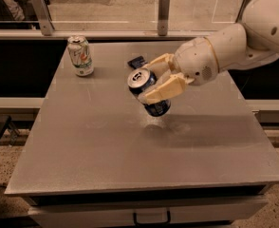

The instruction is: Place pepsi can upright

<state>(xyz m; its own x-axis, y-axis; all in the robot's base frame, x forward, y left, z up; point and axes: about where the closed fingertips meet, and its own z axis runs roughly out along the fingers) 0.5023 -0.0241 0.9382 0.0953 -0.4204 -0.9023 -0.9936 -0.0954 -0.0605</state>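
Note:
The pepsi can (146, 91) is dark blue with a silver top. It hangs tilted above the middle of the grey table (106, 146), its top facing up and to the left, its bottom end just above the tabletop. My gripper (156, 79) is shut on the pepsi can, with one cream finger (165, 90) across its front and the other behind it. The white arm comes in from the upper right.
A white-and-green soda can (80, 56) stands upright at the table's back left. A flat dark blue snack packet (136, 61) lies at the back, just behind the gripper. A glass railing runs along the far edge. A drawer handle (151, 217) sits below the front edge.

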